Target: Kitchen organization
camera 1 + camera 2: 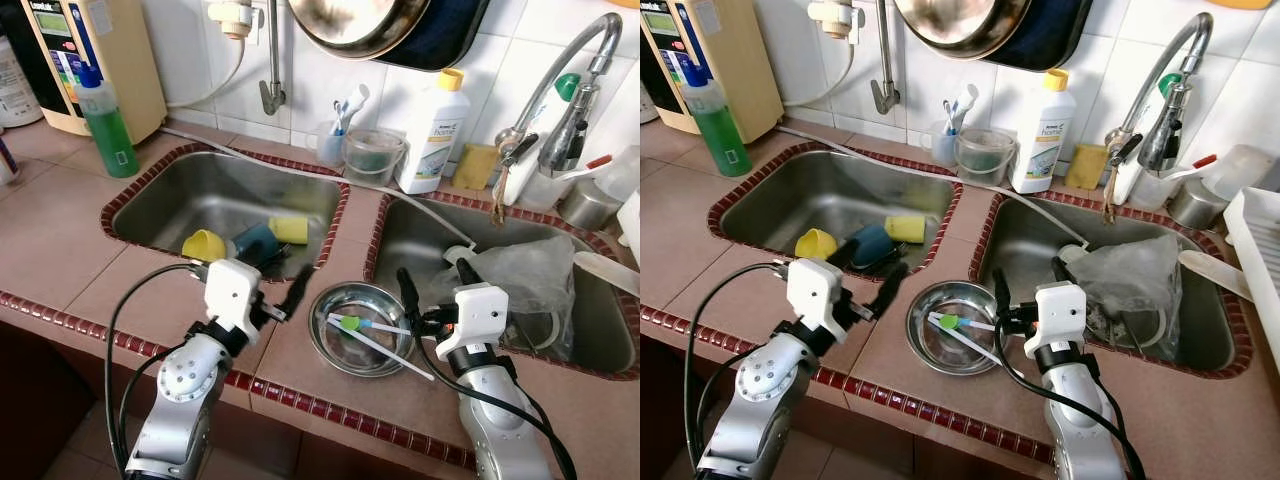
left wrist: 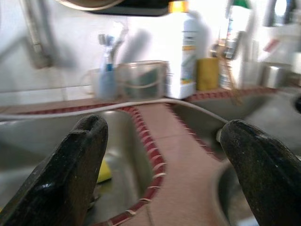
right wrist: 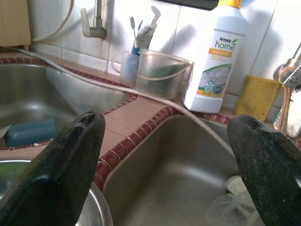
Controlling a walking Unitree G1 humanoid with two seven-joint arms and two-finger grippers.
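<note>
— Where's the steel bowl (image 1: 362, 327)?
— On the tiled strip between the two sinks, toothbrushes (image 1: 372, 333) lying in it.
— And the grippers?
— Left gripper (image 1: 290, 296) hovers beside the bowl, fingers spread; right gripper (image 1: 432, 298) at the bowl's other rim (over the right sink's edge), fingers wide apart too.

A pinkish-brown tiled counter (image 1: 60, 225) fills the lower half of the frame, edged with a dark red mosaic trim (image 1: 330, 405) along its front. Two stainless sink basins are set into it: the left sink (image 1: 190, 195) in the centre-left, the right sink (image 1: 415, 245) at centre-right. White wall tiles (image 1: 315, 85) run across the top. A curved chrome faucet (image 1: 560, 65) rises at upper right. Brown floor (image 1: 75, 455) shows at lower left. Light is bright and even.
</note>
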